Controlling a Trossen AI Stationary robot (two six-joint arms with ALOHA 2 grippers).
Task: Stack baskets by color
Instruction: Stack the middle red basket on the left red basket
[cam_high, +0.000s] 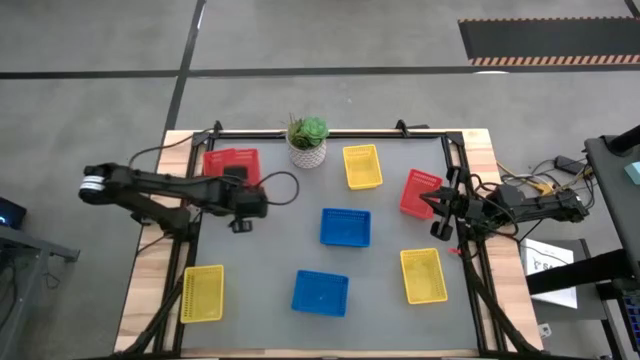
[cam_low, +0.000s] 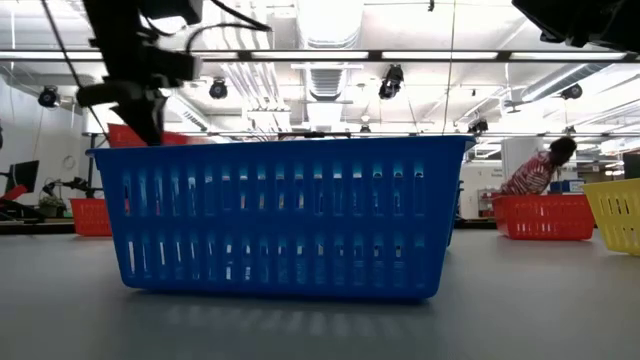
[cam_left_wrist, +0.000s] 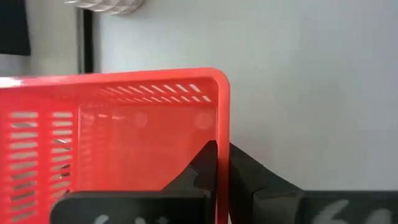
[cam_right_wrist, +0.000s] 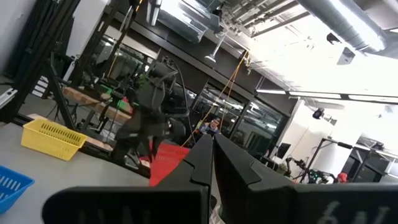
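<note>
My left gripper (cam_high: 243, 190) is shut on a red basket (cam_high: 246, 165) at the table's far left, beside a second red basket (cam_high: 216, 162). In the low view the held basket (cam_low: 150, 136) hangs above the table and the other red basket (cam_low: 90, 216) rests on its base. A third red basket (cam_high: 420, 192) lies at the right, next to my right gripper (cam_high: 434, 203), which is shut, points slightly upward and holds nothing. Two blue baskets (cam_high: 345, 227) (cam_high: 320, 292) and three yellow ones (cam_high: 362, 166) (cam_high: 423, 275) (cam_high: 202, 293) sit flat on the mat. My left gripper (cam_left_wrist: 222, 152) grips one wall of the red basket near a corner (cam_left_wrist: 222, 118), one finger inside the basket and one outside. The fingers slant down from above. The basket is lifted clear of the table, its open side up.
A green plant in a white pot (cam_high: 308, 142) stands at the far edge between the red and yellow baskets. A black frame (cam_high: 455, 150) borders the grey mat. In the low view the near blue basket (cam_low: 285, 215) fills the foreground. A person (cam_low: 540, 170) is in the room behind.
</note>
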